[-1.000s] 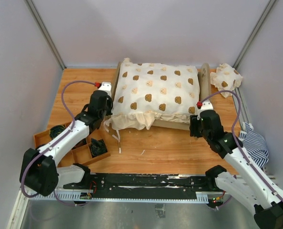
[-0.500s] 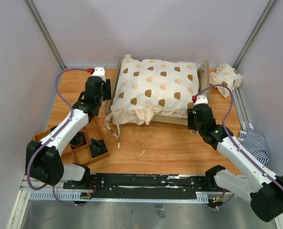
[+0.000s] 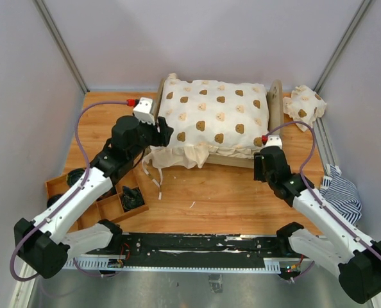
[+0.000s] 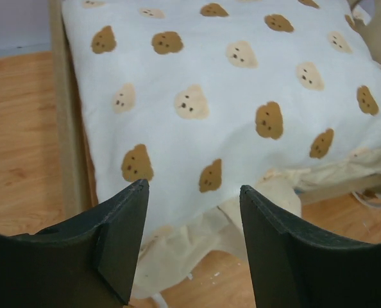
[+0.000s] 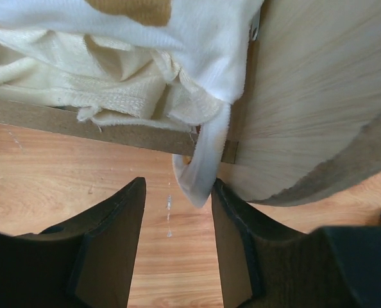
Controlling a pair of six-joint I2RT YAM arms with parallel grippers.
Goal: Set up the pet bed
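From above, the pet bed (image 3: 276, 109) sits at the far middle of the bench (image 3: 210, 199), its long side running left to right. A cream bear-print cover (image 3: 210, 119) is draped over it, and a small matching pillow (image 3: 304, 106) lies just beyond its right end. The left pincer (image 3: 161, 131) is at the bed's near-left corner and the right pincer (image 3: 264, 144) at its near-right corner.

The frame looks like thin plywood, so probably light and stiff. The bare top edge of an end board or the near side rail would give the firmest hold. The cover is soft and would likely slip or bunch instead of moving the bed.

In the left wrist view, the fingers (image 4: 123, 224) stand well apart over the cover's ruffled near-left edge. They hold nothing and touch nothing.

In the right wrist view, the fingers (image 5: 113, 231) are also spread, just below the side rail (image 5: 81, 119) and beside the end board (image 5: 306, 96). A loose cream corner of the cover hangs down between them, close to one finger. I cannot tell whether it touches, but it is not clamped.
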